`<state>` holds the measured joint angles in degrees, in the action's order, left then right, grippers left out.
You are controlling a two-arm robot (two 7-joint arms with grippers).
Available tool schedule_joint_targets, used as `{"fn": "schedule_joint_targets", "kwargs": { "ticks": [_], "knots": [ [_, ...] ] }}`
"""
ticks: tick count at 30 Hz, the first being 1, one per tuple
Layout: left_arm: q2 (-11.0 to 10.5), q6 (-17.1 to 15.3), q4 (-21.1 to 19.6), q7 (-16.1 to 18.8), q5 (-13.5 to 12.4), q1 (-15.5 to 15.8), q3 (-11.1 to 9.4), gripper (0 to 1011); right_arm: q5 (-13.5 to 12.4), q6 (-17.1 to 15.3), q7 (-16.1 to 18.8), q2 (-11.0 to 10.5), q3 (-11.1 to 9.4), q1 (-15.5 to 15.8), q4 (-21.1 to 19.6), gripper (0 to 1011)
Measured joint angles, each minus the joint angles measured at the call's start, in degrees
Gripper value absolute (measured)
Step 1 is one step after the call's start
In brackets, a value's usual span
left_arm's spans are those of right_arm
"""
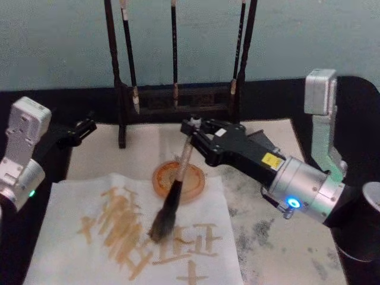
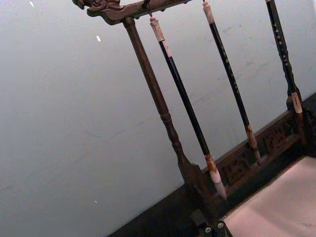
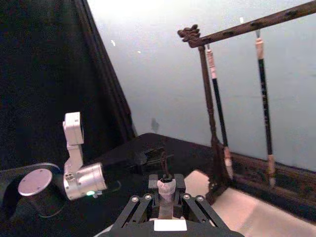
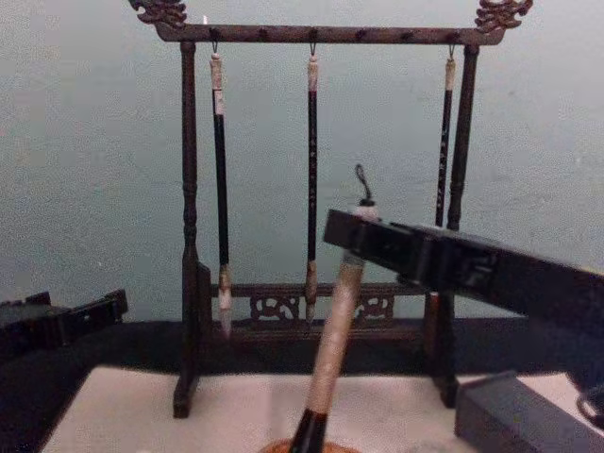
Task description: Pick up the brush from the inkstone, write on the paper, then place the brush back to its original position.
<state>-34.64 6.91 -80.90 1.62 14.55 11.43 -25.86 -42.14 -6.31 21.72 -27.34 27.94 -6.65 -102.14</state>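
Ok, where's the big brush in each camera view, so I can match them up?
Head view: the brush slants through the centre, from the right gripper down to the paper.
Chest view: its pale handle rises from bottom centre into that gripper.
Right wrist view: its looped top end stands bottom centre, clamped in the gripper.
Left wrist view: aimed at the rack instead.
Shared landmark: that dark wooden rack with hanging slim brushes.

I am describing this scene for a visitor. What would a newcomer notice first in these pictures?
First, the right gripper over the table's middle, its fingers shut on the brush, which leans with its tuft on the paper among orange-brown strokes. Behind stands the dark wooden rack with three slim brushes hanging; the left gripper is parked at the left.
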Motion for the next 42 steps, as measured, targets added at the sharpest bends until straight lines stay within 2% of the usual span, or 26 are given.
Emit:
{"fn": "schedule_joint_targets", "kwargs": {
  "ticks": [13, 19, 23, 30, 33, 42],
  "knots": [
    [0.0, 0.0, 0.0, 0.0, 0.0, 0.0, 0.0, 1000, 0.1, 1.1, -1.2, -3.0, -3.9, 2.6, -2.5, 182],
    [0.0, 0.0, 0.0, 0.0, 0.0, 0.0, 0.0, 1000, 0.3, 1.7, -1.3, -3.3, -5.1, 2.9, -3.8, 182],
    [0.0, 0.0, 0.0, 0.0, 0.0, 0.0, 0.0, 1002, 0.4, 2.4, -1.3, -2.5, -5.3, 2.2, -4.3, 182],
    [0.0, 0.0, 0.0, 0.0, 0.0, 0.0, 0.0, 1002, 1.3, 3.1, -0.8, 0.0, -3.6, 0.4, -3.5, 181],
    [0.0, 0.0, 0.0, 0.0, 0.0, 0.0, 0.0, 1002, 1.9, 3.0, -0.4, 1.5, -2.0, -0.6, -2.2, 182],
    [0.0, 0.0, 0.0, 0.0, 0.0, 0.0, 0.0, 1002, 4.0, 2.6, 0.2, 2.6, 0.6, -1.3, -0.5, 182]
  ]
}}
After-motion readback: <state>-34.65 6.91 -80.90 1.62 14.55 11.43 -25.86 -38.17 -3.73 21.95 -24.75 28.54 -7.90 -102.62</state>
